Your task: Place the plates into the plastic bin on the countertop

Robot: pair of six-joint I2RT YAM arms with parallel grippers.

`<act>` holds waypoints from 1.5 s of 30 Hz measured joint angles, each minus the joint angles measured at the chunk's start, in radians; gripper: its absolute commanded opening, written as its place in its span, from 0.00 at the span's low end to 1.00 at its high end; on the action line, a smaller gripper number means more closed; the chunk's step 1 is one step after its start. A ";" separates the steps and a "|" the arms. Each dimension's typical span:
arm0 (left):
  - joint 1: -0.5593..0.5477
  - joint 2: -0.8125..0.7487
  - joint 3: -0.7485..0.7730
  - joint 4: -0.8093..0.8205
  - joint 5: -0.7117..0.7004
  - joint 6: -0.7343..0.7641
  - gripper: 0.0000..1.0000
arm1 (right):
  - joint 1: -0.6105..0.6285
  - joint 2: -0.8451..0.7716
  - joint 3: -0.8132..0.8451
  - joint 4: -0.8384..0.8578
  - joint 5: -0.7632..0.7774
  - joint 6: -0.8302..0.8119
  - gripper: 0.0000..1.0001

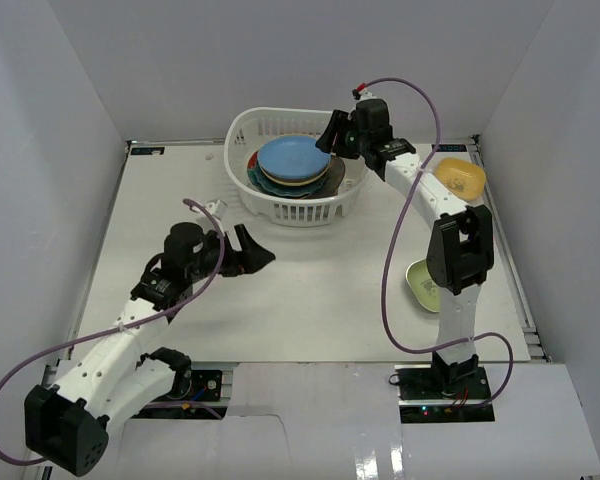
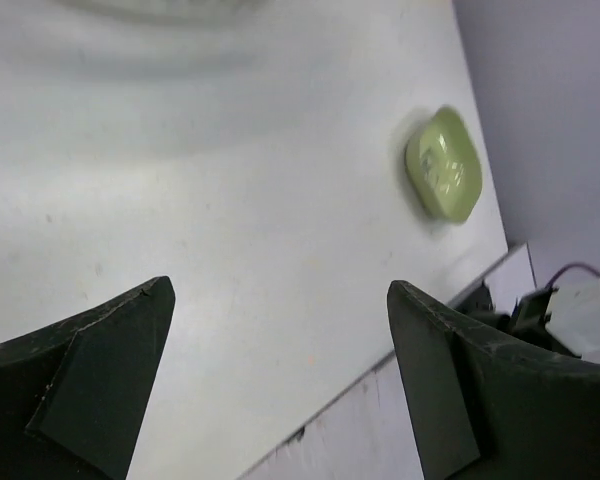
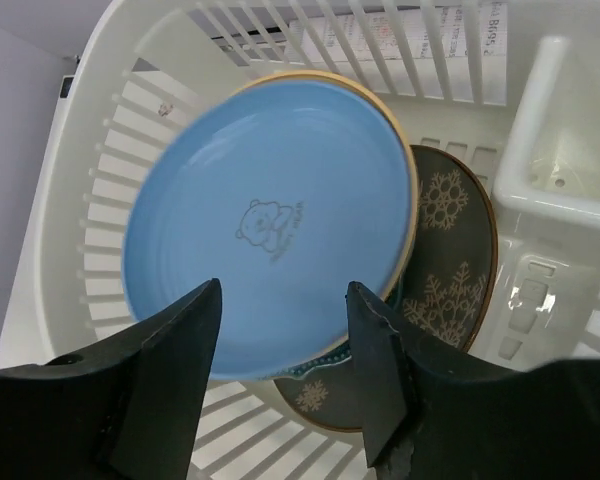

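Left claw: spread wide, empty, hovering over bare countertop near the bin's near-left corner. Pointing right, towards the middle of the surface.

Bin: far centre of the countertop. Holding a stack of plates.

Blue plate: topmost in the bin, lying flat. Printed with a small bear in the right wrist view.

Grey plate: under the blue one, peeking out to one side, snowflake pattern showing. Other plates lower in the stack seen only as thin rims; number hard to make out.

Right claw: above the bin's far-right rim, jaws partly apart, nothing seen clamped. Near rim of the blue plate passing behind the fingers in the wrist view; whether touching or not, cannot tell.

Green plate: outside the bin, right side of the countertop, near half. Well apart from the left claw and to its right; just beside the right arm, likely the nearer one. Long axis apparently running near to far. Right part hidden by that arm from above; blurred in the left wrist view.

Yellow plate: outside the bin, far right, close to the right wall. Right of the right claw, well apart from it. Left edge cut off by the arm.
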 measured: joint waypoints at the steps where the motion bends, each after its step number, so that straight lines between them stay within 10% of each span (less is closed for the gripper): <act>1: -0.019 0.011 -0.036 -0.018 0.007 -0.012 0.98 | 0.006 0.001 0.000 -0.014 -0.005 0.001 0.60; 10: -0.275 0.082 -0.082 0.075 -0.027 -0.077 0.98 | -0.226 -0.182 -0.229 0.023 0.016 0.025 0.45; 20: -0.635 0.495 -0.064 0.236 -0.209 -0.085 0.98 | -0.571 -0.127 -0.378 0.105 0.216 -0.085 0.79; 29: -0.712 0.732 0.046 0.332 -0.225 -0.085 0.98 | -0.546 0.147 -0.180 0.043 0.166 -0.313 0.77; 35: -0.737 0.843 0.127 0.369 -0.216 -0.083 0.98 | -0.519 0.197 -0.157 0.023 0.158 -0.404 0.62; 40: -0.748 0.910 0.196 0.383 -0.208 -0.077 0.98 | -0.496 0.226 -0.146 0.013 0.183 -0.441 0.10; 45: -0.750 0.947 0.250 0.369 -0.227 -0.076 0.97 | -0.472 0.145 -0.204 0.079 0.224 -0.435 0.08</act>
